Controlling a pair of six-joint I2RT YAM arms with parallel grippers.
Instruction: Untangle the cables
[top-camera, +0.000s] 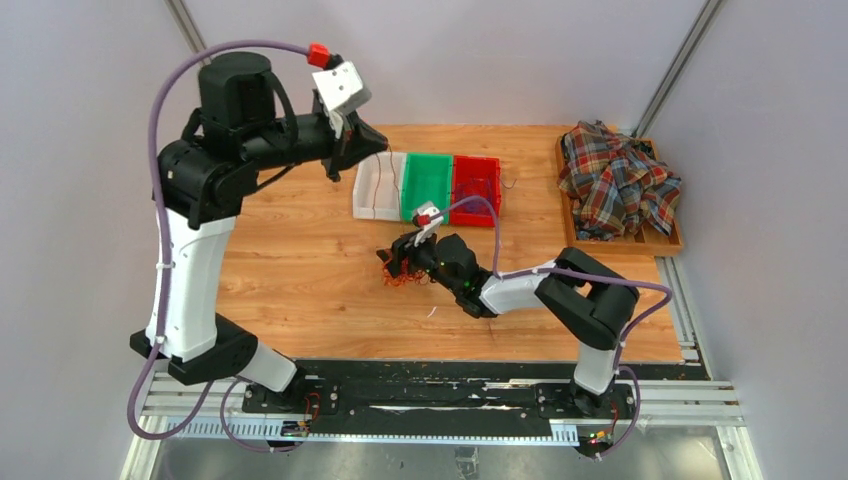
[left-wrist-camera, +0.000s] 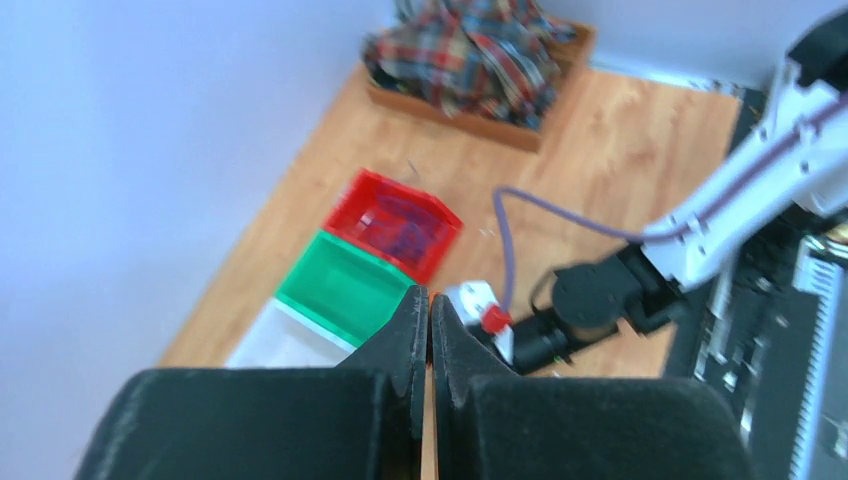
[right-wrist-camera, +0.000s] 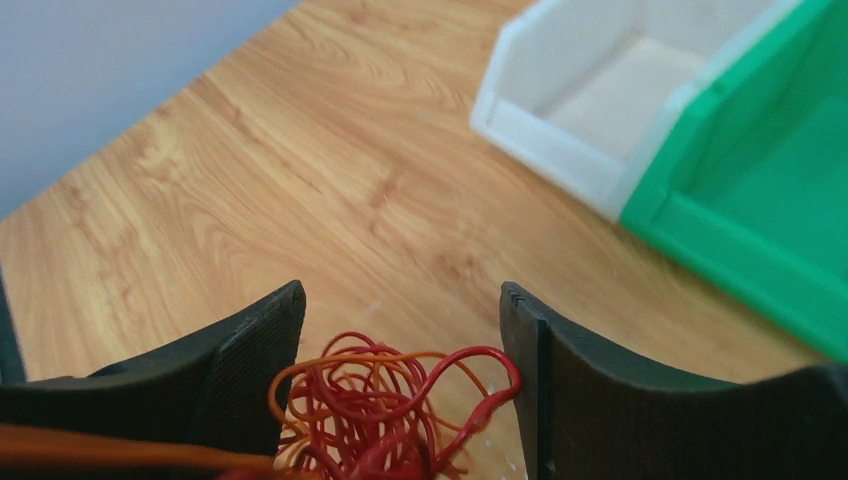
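The cables (top-camera: 402, 276) are found as one wiry bunch near the middle of the worktop (top-camera: 300, 270), on the near side of the row of bins and well apart from them. In the right wrist view the cables (right-wrist-camera: 385, 410) are seen as red and orange loops, knotted together, with one strand already drawn up by the left gripper. The right gripper (top-camera: 400, 262) is brought low over the bunch, and its claw (right-wrist-camera: 400, 300) is held spread wide, one finger on each side of the loops. One red loop is seen just against the right-hand finger and an orange strand is laid across the other, but no squeeze on the bunch is shown. This straddling stance is judged to be a set-up for taking hold of part of the tangle. The left gripper (top-camera: 338, 160) is kept high above the far left part of the worktop, its claw (left-wrist-camera: 430, 300) pressed together on a thin orange-red cable, presumably to draw it out of the tangle. The white bin (top-camera: 378, 187), green bin (top-camera: 427, 185) and red bin (top-camera: 476, 188) are lined up toward the far edge, probably to receive sorted cords. A plaid cloth (top-camera: 618, 178) is heaped in a wooden tray (top-camera: 668, 243) at the far right corner.
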